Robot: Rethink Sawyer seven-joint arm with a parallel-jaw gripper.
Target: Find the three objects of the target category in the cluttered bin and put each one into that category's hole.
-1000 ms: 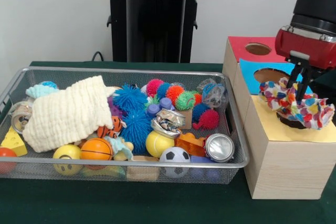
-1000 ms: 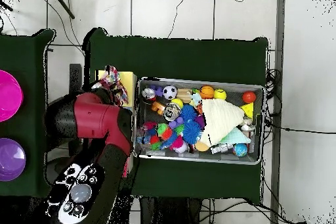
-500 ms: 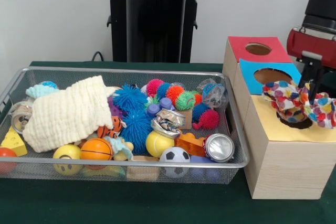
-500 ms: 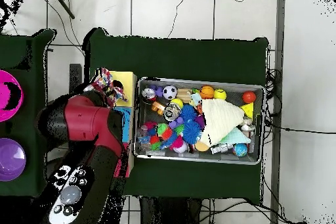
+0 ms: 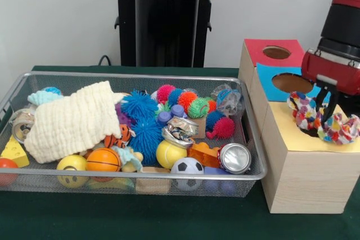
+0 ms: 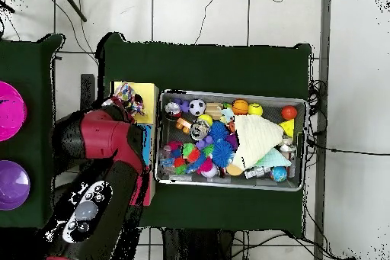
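Note:
A cloth [image 5: 304, 113] spotted in many colours is bunched over the hole of the yellow panel [image 5: 292, 140] on the wooden box. Part of it sags into the hole, and one end [image 5: 339, 128] lies on the panel to the right. My gripper [image 5: 326, 111] comes down at a slant into the middle of the cloth, shut on it just above the hole. From overhead, the same cloth [image 6: 127, 98] sits on the yellow panel [image 6: 146, 91] beside the red arm [image 6: 107, 136]. A cream waffle cloth [image 5: 73, 122] lies folded at the left of the wire bin [image 5: 135, 176].
The box also has a blue panel with a hole [image 5: 289, 82] and a red one with a hole [image 5: 277, 52]. The bin holds balls, spiky toys, cans and blocks. From overhead, a magenta bowl [image 6: 7, 110] and a purple bowl [image 6: 11, 184] stand at the left.
My gripper moved a little down and slightly sideways with the cloth. The cloth now sits lower and more bunched over the yellow panel's hole.

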